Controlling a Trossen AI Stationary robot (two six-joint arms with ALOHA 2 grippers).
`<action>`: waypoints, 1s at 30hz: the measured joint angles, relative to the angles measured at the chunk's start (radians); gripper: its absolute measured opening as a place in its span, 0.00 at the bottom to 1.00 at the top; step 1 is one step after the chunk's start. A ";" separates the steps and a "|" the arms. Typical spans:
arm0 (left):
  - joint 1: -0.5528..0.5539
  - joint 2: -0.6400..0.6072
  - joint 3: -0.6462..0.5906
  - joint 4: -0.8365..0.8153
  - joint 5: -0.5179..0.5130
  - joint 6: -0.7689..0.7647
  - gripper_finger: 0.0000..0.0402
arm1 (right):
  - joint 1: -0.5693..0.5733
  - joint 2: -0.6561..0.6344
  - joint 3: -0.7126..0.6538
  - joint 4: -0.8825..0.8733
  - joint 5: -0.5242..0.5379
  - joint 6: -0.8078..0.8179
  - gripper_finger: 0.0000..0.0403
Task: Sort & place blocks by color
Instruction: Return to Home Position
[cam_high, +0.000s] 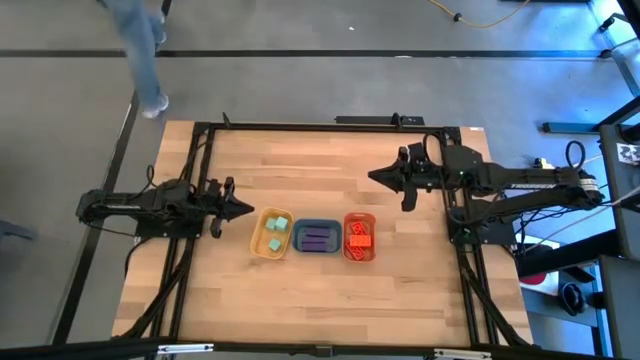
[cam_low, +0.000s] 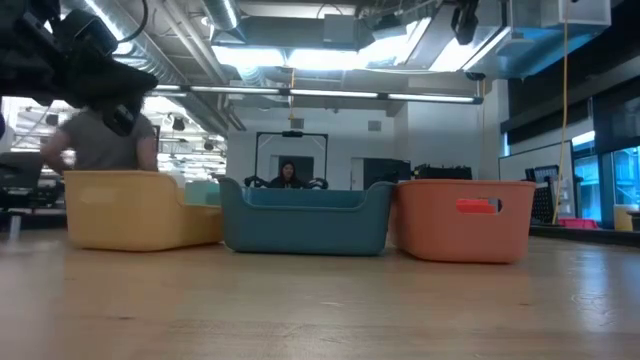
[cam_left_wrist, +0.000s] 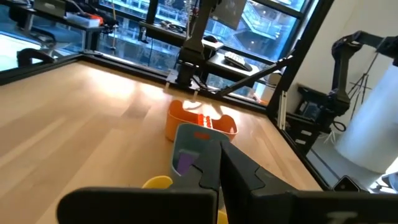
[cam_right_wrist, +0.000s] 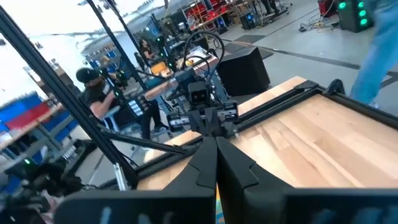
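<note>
Pale wood table (cam_high: 300, 310), seen from where I stand, with three small trays side by side in a row near its middle. On the left is the yellow tray (cam_high: 259, 238), holding the mint-green cubes (cam_high: 278, 224). Touching it, in the middle, is the blue tray (cam_high: 297, 238), with the purple bars (cam_high: 318, 238) lying side by side in it. On the right is the orange tray (cam_high: 346, 240), with the orange-red bricks (cam_high: 359, 238) heaped inside. All the blocks I can see are in the trays, sorted by colour.

Two dark robot arms reach in from opposite sides. The left gripper (cam_high: 248, 209) hangs over the table just beside the yellow tray, pointing toward it, its two fingers pressed together tip to tip. The right gripper (cam_high: 372, 175) is farther back, beyond the orange tray and apart from it, pointing toward the table's middle, its fingers likewise closed to a point.

Beyond the far left corner a person (cam_high: 140, 50) in jeans stands on the grey floor.
</note>
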 joint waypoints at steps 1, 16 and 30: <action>0.000 0.000 0.000 0.000 0.000 0.000 0.00 | -0.002 -0.005 0.000 -0.009 0.000 -0.008 0.00; 0.000 0.000 0.000 0.001 0.000 -0.001 0.00 | -0.101 -0.192 0.000 -0.202 -0.148 -0.207 0.00; -0.001 0.000 0.000 0.003 -0.001 -0.001 0.00 | -0.065 -0.525 -0.294 -0.052 -0.067 -0.124 0.00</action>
